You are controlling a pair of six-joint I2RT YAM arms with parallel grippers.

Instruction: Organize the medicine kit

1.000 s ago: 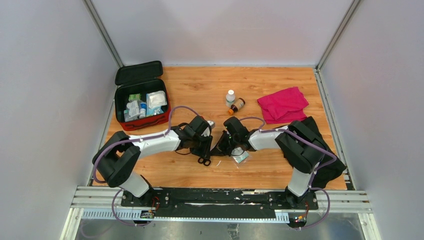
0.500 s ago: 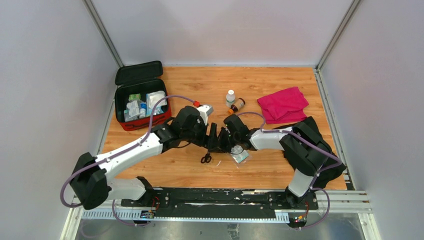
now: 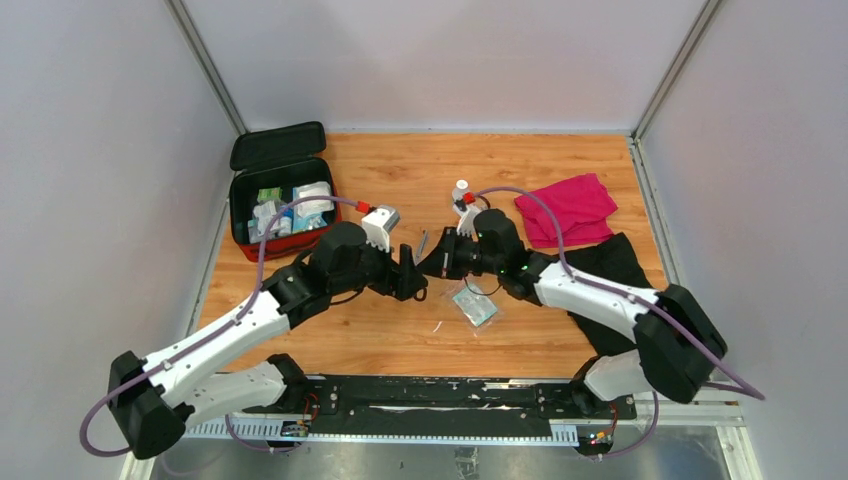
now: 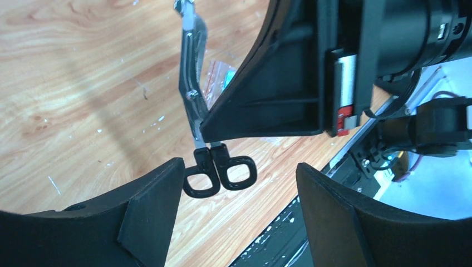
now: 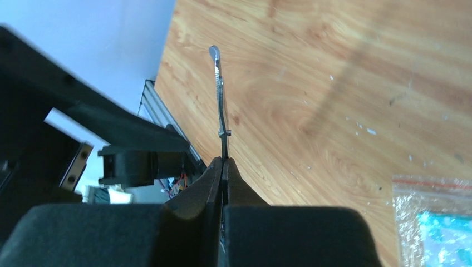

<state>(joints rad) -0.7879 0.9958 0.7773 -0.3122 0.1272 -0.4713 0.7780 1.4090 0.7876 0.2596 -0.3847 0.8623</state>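
Top external view: the right end effector (image 3: pixel 441 262) is clamped shut on a pair of scissors (image 3: pixel 422 243), held above the bench (image 3: pixel 520 160) with the blades pointing away from the arm. The left end effector (image 3: pixel 412 280) faces the scissors with its jaws wide apart and holds nothing. In the left wrist view the black handles sit between its fingers (image 4: pixel 150 208); I cannot tell whether they touch. The medicine kit (image 3: pixel 290 245) lies open, well left of the scissors and farther back, with packets inside. A clear plastic bag (image 3: pixel 474 306) lies just right of the scissors.
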